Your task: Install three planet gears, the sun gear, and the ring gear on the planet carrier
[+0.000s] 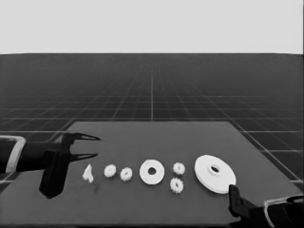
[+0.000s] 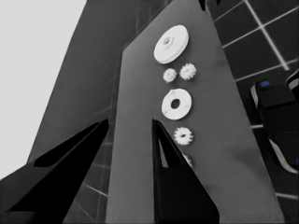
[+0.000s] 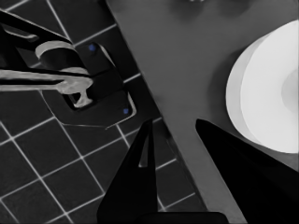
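Nothing held: left pincer [image 1: 90,146] gapes above the thin white piece [image 1: 88,173]; right pincer [image 3: 175,128] spread beside the larger round part [image 1: 214,173]. Gears [image 1: 110,170] beside each other—risk nudging neighbour.

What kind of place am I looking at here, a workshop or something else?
Probably a computer-simulated test bench, not a real workshop: a bare dark table stands on an endless grid floor under a blank pale sky, with white gear parts like the larger round part laid out between two robot arms.

Matt dark table [image 1: 142,199], smooth white larger round part [image 1: 214,174], perhaps plastic
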Robot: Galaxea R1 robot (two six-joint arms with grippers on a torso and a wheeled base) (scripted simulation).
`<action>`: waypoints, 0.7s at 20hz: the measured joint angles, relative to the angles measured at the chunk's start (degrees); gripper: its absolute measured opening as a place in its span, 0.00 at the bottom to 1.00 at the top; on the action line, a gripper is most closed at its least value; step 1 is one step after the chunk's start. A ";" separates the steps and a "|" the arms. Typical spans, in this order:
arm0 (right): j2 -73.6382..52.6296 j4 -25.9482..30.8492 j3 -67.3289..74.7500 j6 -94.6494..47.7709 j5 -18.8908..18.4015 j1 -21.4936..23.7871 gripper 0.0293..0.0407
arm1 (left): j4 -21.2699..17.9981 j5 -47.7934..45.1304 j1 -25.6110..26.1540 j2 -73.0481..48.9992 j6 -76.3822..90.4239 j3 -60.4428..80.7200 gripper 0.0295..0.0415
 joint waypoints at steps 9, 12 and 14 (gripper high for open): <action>0.00 0.09 -0.12 0.00 0.00 -0.36 0.81 | -0.79 48.90 19.01 36.91 -83.92 -39.50 0.78; 0.00 0.04 -0.15 0.00 -0.01 -0.33 0.81 | -7.16 47.26 19.54 39.64 -85.29 -49.01 0.75; 0.00 0.03 -0.16 0.00 -0.01 -0.32 0.81 | -8.28 47.04 19.63 40.22 -85.20 -50.97 0.75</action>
